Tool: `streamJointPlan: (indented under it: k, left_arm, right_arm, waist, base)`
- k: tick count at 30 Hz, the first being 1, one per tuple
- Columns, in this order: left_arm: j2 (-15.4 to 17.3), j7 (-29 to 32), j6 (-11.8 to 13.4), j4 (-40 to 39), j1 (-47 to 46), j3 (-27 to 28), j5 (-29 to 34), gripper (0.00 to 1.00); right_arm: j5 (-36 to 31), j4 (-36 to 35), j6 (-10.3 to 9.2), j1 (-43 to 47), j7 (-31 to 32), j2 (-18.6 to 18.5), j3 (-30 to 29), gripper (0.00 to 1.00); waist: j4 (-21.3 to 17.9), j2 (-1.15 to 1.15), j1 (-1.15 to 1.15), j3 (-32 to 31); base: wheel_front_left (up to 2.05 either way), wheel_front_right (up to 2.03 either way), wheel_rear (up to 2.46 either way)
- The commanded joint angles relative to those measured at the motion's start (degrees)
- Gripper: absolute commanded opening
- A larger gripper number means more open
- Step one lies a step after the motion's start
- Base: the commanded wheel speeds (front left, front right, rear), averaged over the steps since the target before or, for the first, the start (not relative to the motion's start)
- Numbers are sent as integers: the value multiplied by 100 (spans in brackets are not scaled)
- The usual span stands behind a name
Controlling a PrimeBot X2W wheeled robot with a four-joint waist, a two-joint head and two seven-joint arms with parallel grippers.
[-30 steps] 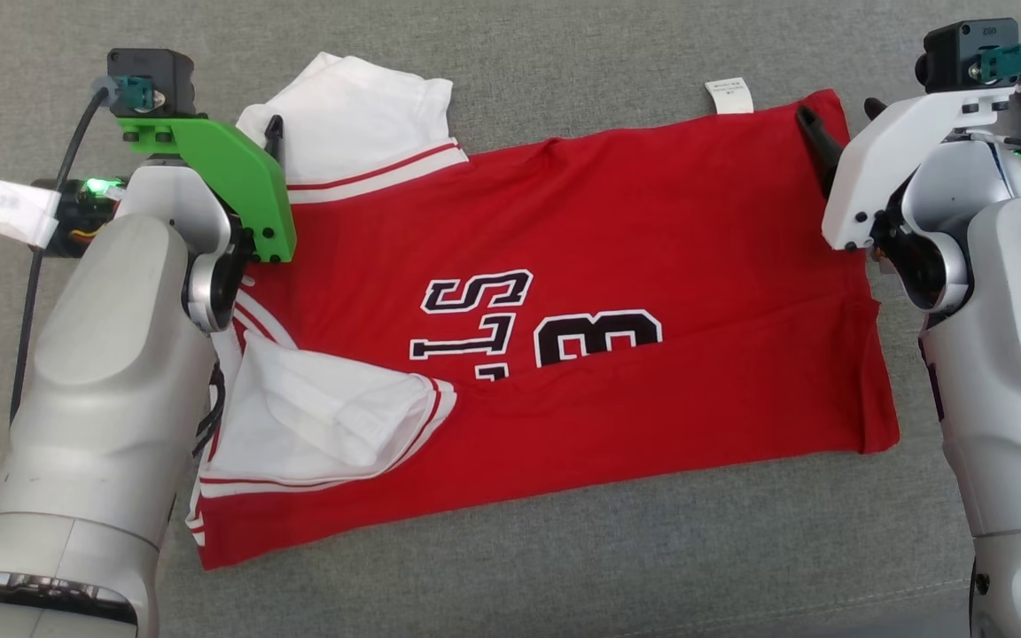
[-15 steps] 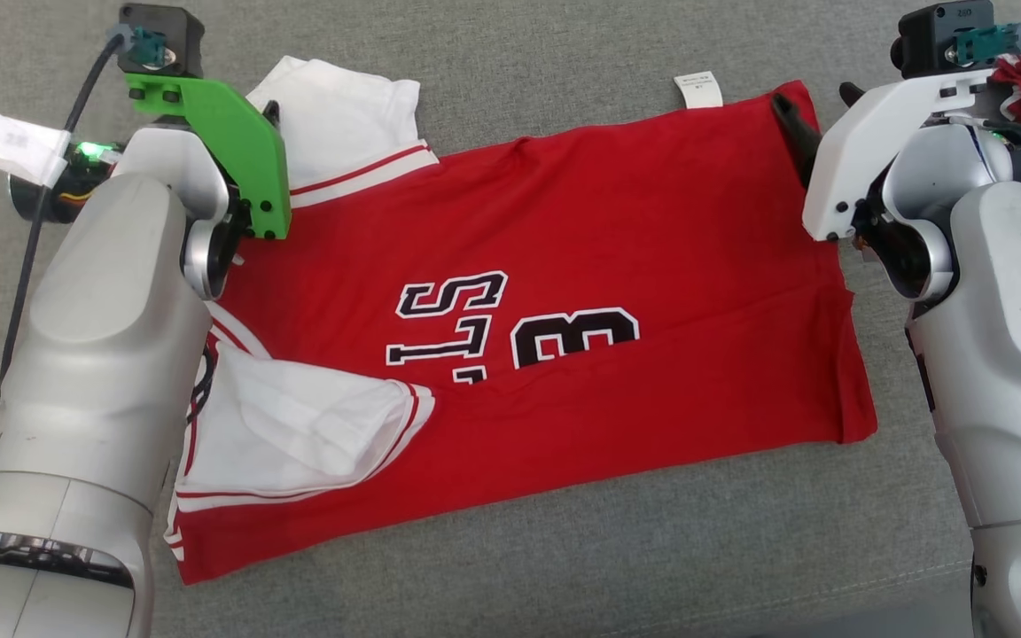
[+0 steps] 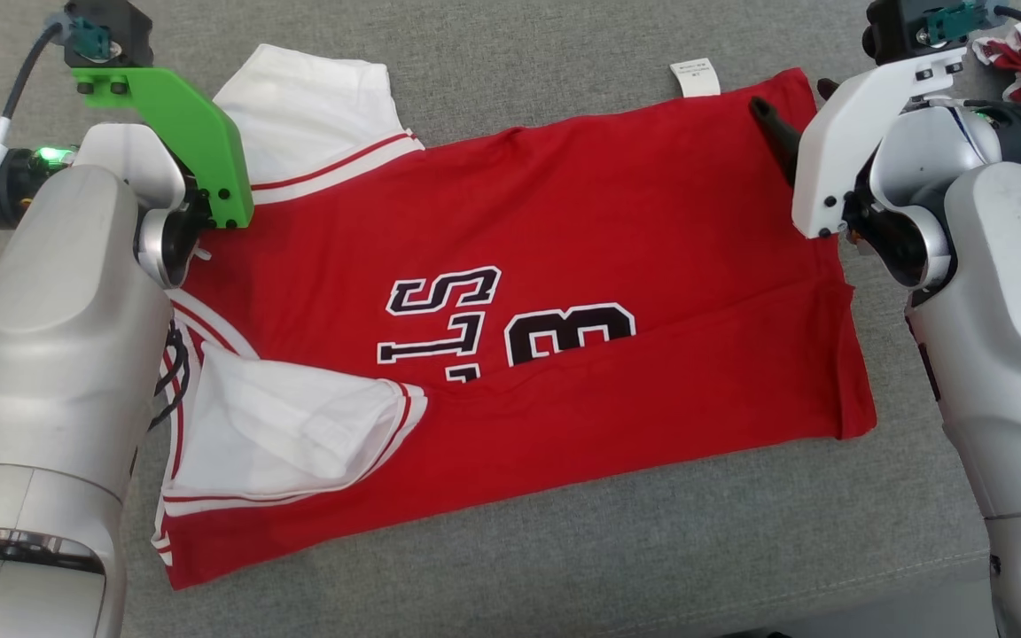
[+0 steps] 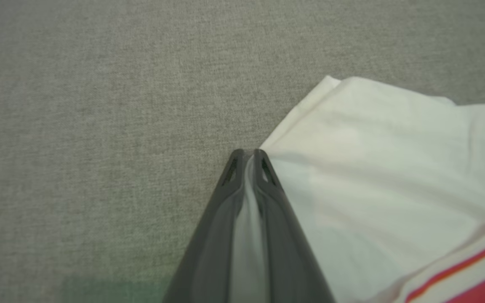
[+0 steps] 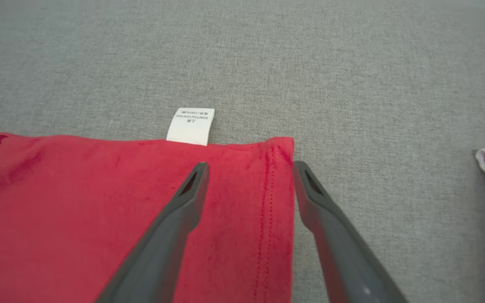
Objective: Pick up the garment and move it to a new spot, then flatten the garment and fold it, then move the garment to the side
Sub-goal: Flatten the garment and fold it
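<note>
Evenly lit grey woven upholstery (image 3: 564, 549) spreads flat.

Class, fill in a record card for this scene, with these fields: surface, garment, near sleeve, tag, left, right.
Surface: grey fabric surface
Garment: red jersey spread out, a fold crossing its black print
Near sleeve: white near sleeve folded over the red body
Tag: white tag sticking out past the far edge
Left: left gripper shut on the edge of the far sleeve
Right: right gripper open at the far hem corner, one finger over the cloth, the other beside it
</note>
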Motion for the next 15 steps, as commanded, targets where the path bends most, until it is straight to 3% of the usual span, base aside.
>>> streamJointPlan:
  k: [1,8,15]
  left_arm:
    - [74,37,17,77,28,16,-32,0]
    - [129,5,-84,-78,-6,127,-235,0]
    - [179,44,-126,-293,43,130,-286,0]
  right_arm:
    - [56,-45,-4,-103,106,-78,78,100]
    - [193,-374,-4,-122,592,-454,297,100]
    - [19,-595,-4,-78,742,-683,129,100]
  waist:
    - [-18,0,0,43]
    - [5,0,0,158]
    - [22,0,0,199]
  base:
    - [0,0,0]
    - [0,0,0]
    - [0,0,0]
